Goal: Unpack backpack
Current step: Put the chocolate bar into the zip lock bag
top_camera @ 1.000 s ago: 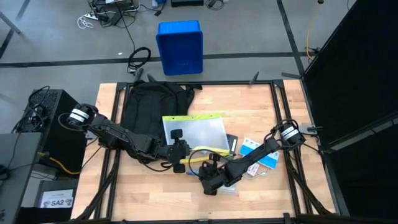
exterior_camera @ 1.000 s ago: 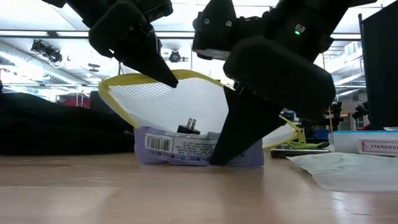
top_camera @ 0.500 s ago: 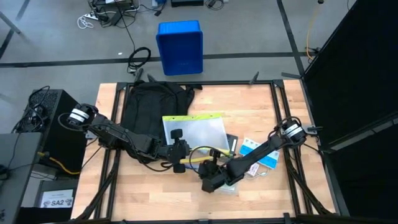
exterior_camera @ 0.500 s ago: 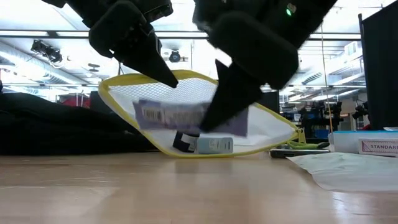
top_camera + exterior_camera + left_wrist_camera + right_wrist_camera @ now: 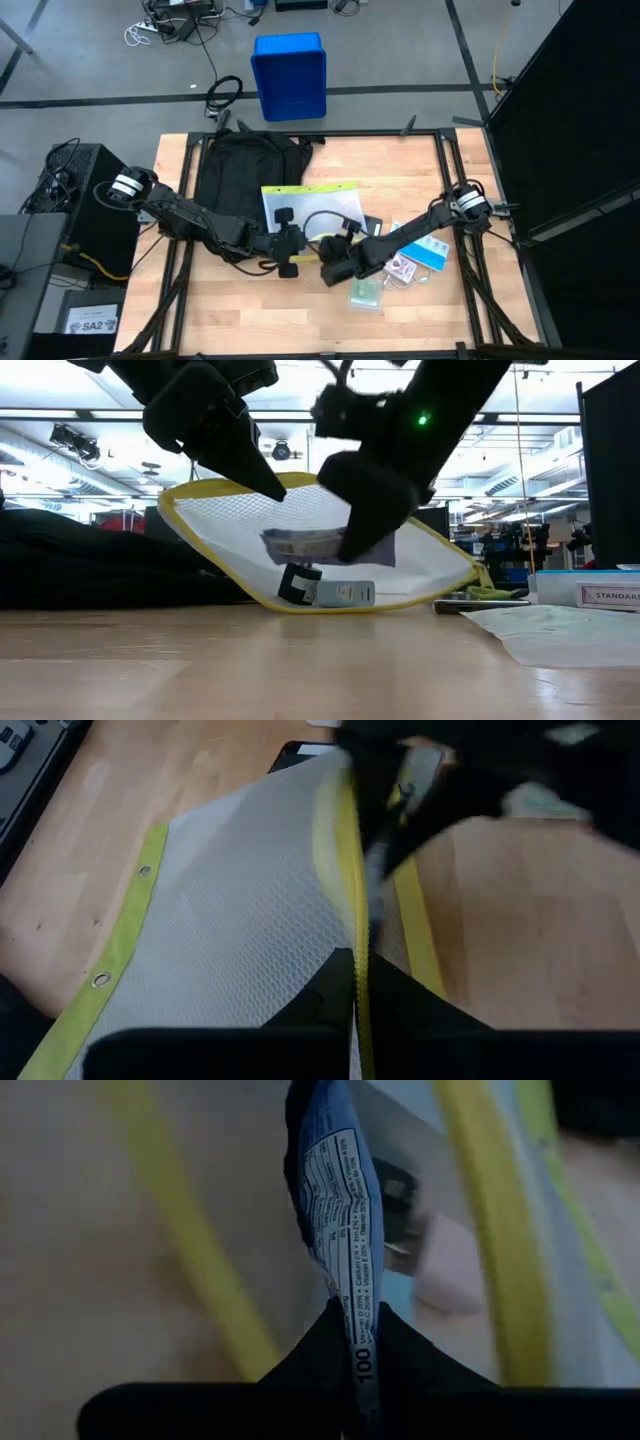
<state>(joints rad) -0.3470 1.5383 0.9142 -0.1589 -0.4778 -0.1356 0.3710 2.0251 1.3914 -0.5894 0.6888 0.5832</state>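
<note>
The wooden table carries everything, and the backpack serves as the landmark: black, lying flat on the far left part of the tabletop, with a blue bin on the floor beyond it.

Just beside the backpack, toward the table's middle, lies a mesh pouch of white netting edged in yellow, its far corner overlapping the backpack's side. In the low view the pouch's near edge is lifted off the wood so its mouth gapes.

The left arm reaches from the backpack's near side across to the pouch, and the left gripper is clamped tight on the pouch's yellow rim, holding it raised.

The right arm comes in from the side of the table opposite the backpack. The right gripper hangs at the pouch's mouth, jaws pinched together on a blue printed wrapper packet, which dangles above the table.

Farther from the backpack than the pouch, past the right gripper, a scatter of small things rests on the wood: blue and white cards or packets and a pale clear bag.

Inside the pouch's opening, low view, sits a small dark and pale object; what it is cannot be told.
</note>
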